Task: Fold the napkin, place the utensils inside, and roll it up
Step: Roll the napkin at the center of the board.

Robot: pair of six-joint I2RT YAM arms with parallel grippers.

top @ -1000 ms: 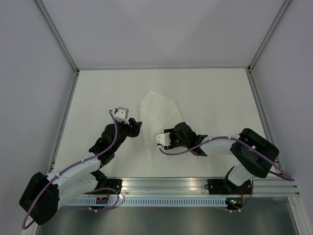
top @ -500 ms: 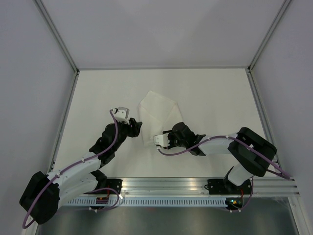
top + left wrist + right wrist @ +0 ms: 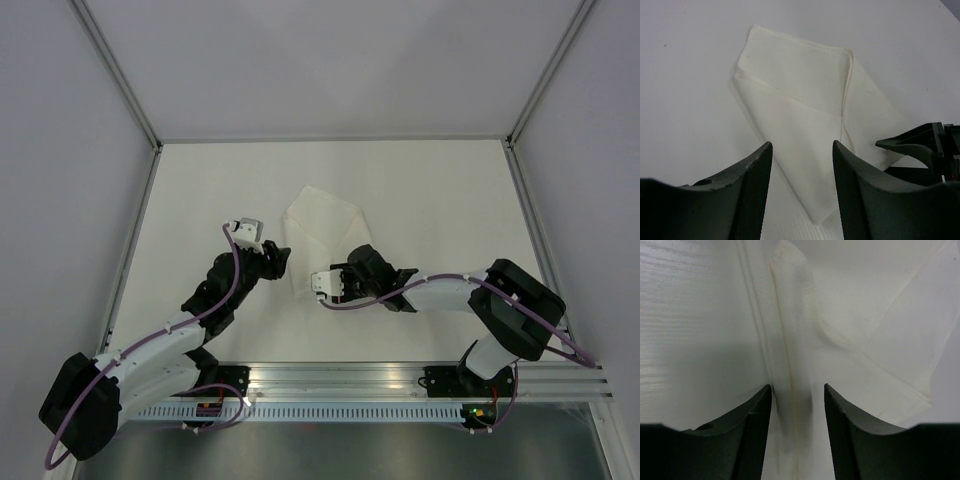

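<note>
Your right hand is open and low over the folded napkin, with a raised ridge of cloth running between its fingers. Your left hand is open too and empty, and the napkin lies flat on the surface just ahead of it. No utensils show. The step looks like taking that ridge. Centre it between the right fingers, sink until the tips brush the surface, then close on every layer. Have the left hand ready to pin the cloth ahead of it.

Napkin cream-white, plain; table white; fingers black; walls pale grey.
</note>
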